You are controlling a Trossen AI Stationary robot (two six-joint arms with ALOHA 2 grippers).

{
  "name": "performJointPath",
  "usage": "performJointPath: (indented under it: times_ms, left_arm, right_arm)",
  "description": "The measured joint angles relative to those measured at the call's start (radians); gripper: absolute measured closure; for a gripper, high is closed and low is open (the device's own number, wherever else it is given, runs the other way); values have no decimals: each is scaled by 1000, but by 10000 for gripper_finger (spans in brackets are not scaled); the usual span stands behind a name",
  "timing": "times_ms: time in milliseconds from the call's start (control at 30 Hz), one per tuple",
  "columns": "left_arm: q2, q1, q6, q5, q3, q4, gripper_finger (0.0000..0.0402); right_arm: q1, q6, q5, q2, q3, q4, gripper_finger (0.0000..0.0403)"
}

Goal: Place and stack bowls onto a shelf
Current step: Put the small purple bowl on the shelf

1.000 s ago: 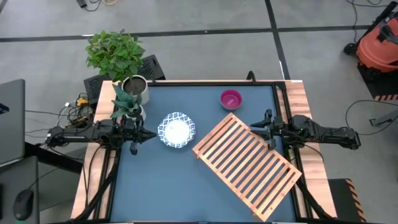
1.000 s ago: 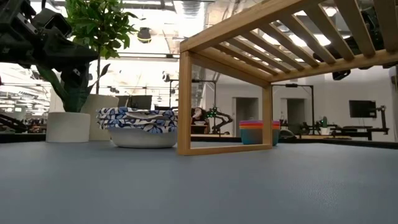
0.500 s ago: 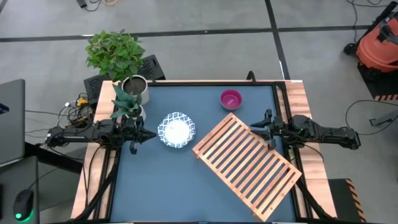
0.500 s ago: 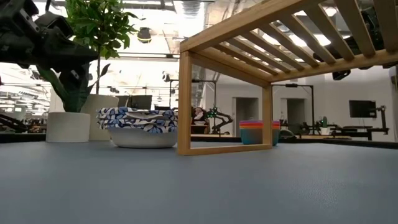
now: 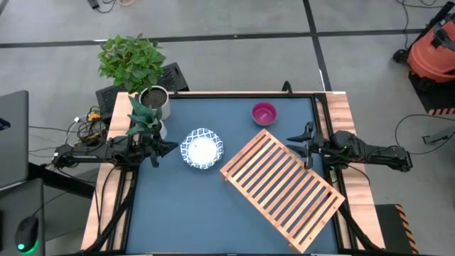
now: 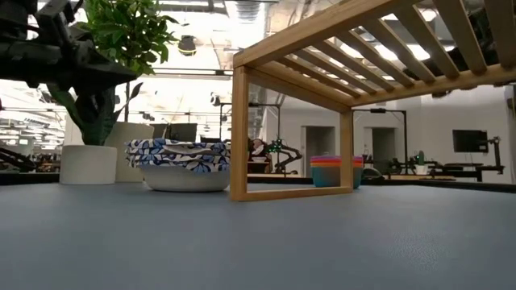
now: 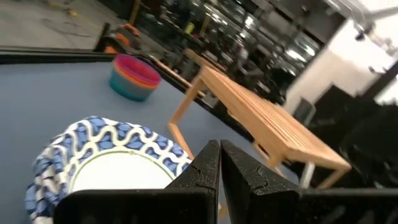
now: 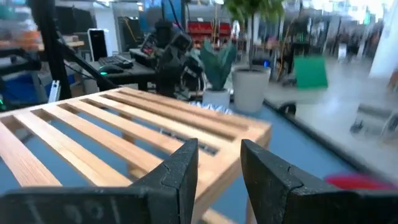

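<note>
A white bowl with a blue patterned rim (image 5: 202,149) rests on its base on the blue table, left of centre. A nested stack of small bowls (image 5: 264,114), magenta on top, then orange and teal (image 6: 334,171), stands near the far edge. The slatted wooden shelf (image 5: 281,188) stands on its legs at the right, set at an angle. My left gripper (image 5: 168,147) hovers shut just left of the white bowl (image 7: 106,171), pointing level toward it. My right gripper (image 5: 293,141) hovers open at the shelf's far right corner (image 8: 249,134), nothing between its fingers (image 8: 183,165).
Two potted plants (image 5: 151,99) (image 5: 144,124) stand at the table's far left corner, close behind my left arm. Bare blue tabletop (image 5: 185,213) lies near the front left. Wooden rails (image 5: 334,107) run along the table's sides.
My left gripper has rolled about its own axis while swinging slightly toward the far side beside the white bowl, fingers still shut. The bowls and the shelf have not moved.
</note>
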Motion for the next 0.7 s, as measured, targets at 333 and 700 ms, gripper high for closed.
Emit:
performJointPath:
  times_ms: [333,700]
  left_arm:
    - [0,0,-97,-86,0,13,401]
    - [0,0,-161,-117,0,14,401]
  right_arm:
    - [1,139,3,3,-1,9,253]
    - [1,311,2,3,-1,21,253]
